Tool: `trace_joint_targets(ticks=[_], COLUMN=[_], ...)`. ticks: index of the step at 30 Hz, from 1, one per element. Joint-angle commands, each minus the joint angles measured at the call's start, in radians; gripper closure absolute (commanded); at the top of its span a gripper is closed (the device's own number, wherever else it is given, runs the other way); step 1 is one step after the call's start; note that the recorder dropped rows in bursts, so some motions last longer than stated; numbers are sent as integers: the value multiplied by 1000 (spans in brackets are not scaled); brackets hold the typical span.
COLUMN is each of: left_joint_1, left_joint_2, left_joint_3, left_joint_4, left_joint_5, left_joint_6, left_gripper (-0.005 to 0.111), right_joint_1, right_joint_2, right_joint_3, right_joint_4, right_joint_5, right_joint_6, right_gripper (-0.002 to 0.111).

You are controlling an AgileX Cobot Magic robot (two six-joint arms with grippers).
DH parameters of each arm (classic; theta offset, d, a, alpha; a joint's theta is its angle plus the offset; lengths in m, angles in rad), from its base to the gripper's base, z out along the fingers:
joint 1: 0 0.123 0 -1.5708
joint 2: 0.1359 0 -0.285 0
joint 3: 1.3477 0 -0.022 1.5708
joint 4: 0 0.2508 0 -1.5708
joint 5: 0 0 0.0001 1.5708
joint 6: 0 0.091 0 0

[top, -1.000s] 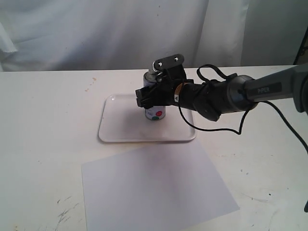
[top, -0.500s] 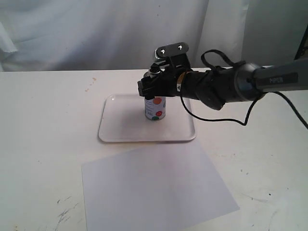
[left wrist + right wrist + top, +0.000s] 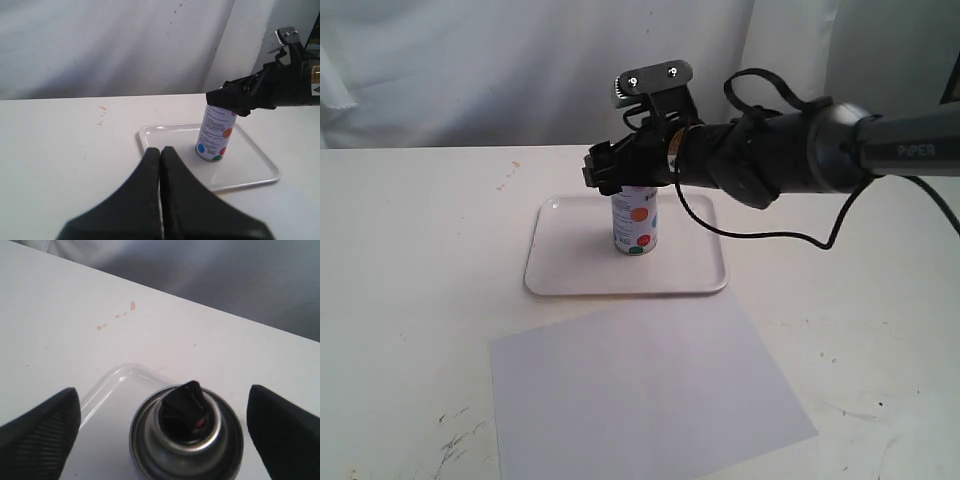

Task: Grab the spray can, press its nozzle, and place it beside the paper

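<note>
**Spray can upright on the tray, right jaws spread over its top**

Exterior view: you have the spray can (image 3: pixel 634 222) standing upright on the white tray (image 3: pixel 548 282), which lies on the table (image 3: pixel 420 250). The right gripper (image 3: pixel 605 168) hangs level with the can's top and hides it. The paper (image 3: pixel 650 390) lies flat on the table, nearer the camera than the tray and apart from the can.

Left wrist view: your left gripper (image 3: pixel 160 154) has its fingers pressed together with nothing between them, short of the tray's rim.

Right wrist view: you look down on the can's silver dome and the black nozzle (image 3: pixel 185 401). The two fingers (image 3: pixel 40 430) stand wide on either side, clear of the can and gripping nothing.
</note>
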Motion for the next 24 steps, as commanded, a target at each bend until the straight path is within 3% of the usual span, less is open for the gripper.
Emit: trace_joint_targets(ticks=[1,10,13,17,20,24], left_joint_1=[-5,-5,-5,-5,-5,-5], left_joint_2=[-5,-5,-5,-5,-5,-5], left_joint_3=[2,2,2,2,2,2], left_joint_4=[3,3,3,3,3,3], left_joint_5=[8,8,8,8,8,23], left_joint_6=[0,0,0,-2,-4,-6], left_gripper=[107,107,107,107,107,107], right_joint_1=[-10,-12,-12,-8,15,60], right_joint_2=[-57,-233,-295,-370,-472,-686], right_joint_3=[-3,-3,-3,0,71,300], right_joint_4=[-9,10,73,80,124,158], right_joint_5=[13,186,316,548,577,443], right_joint_6=[-26,-14,-14,-19,-56,1], right_gripper=[26,29,53,108,108,108])
